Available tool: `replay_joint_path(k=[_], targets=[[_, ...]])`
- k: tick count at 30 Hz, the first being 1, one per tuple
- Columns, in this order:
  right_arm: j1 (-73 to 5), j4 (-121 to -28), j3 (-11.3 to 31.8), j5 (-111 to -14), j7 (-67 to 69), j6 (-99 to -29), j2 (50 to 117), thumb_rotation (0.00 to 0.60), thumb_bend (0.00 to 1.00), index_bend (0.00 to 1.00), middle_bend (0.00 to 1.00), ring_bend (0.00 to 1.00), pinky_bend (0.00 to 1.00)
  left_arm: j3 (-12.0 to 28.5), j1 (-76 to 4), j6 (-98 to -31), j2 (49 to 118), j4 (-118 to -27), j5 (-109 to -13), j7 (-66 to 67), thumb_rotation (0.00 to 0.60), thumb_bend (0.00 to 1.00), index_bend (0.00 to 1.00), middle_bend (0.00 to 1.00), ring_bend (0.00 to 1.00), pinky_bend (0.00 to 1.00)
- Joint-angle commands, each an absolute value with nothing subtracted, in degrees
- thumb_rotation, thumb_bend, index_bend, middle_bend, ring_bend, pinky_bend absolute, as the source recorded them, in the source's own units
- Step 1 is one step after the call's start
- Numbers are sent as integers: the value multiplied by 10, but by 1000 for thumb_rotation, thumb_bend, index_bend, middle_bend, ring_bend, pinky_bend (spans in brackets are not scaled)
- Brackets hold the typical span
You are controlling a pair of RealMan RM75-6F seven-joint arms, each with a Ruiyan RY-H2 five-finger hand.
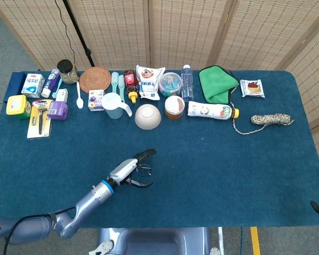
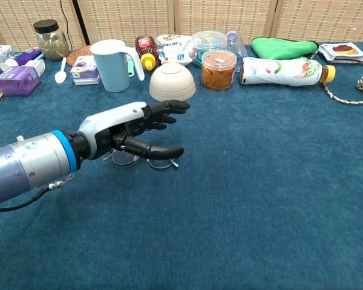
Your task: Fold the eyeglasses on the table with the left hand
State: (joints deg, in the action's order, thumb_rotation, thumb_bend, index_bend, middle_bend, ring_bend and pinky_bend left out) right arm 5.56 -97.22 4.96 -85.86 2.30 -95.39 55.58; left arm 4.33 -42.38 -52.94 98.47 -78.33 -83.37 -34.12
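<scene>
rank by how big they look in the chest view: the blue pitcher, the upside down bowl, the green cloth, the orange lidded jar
1. blue pitcher
2. upside down bowl
3. green cloth and orange lidded jar: too close to rank; the cloth lies further back, so it looks smaller than it likely is.

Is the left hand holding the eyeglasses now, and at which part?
No. The left hand lies over the eyeglasses with fingers extended; they lie on the table beneath the hand.
</scene>
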Motion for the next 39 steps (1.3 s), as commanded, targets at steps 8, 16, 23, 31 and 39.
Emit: replay_joint_path(k=[8,16,23,31,39], targets=[[40,-967,49,-859,17,-929,567,600,0,275,106,144,338,35,-386,-573,828,-929,-800,-76,267,228,0,0,0,0],[22,-962,48,-861,-6,-904,577,600,0,261,93,140,299,13,-323,-650,728,-1027,-756,67,263,228,0,0,0,0],[7,-963,48,-859,-27,-882,586,600,0,229,74,111,240,-9,-267,-714,677,-1074,-759,92,266,229,0,0,0,0],[-11,-965,51,-864,-41,-867,596,600,0,223,70,101,223,-46,-187,-801,614,-1101,-794,105,266,228,0,0,0,0],[-17,-958,51,-866,-38,-868,608,600,0,223,70,101,223,-64,-107,-899,595,-1099,-832,128,266,228,0,0,0,0]])
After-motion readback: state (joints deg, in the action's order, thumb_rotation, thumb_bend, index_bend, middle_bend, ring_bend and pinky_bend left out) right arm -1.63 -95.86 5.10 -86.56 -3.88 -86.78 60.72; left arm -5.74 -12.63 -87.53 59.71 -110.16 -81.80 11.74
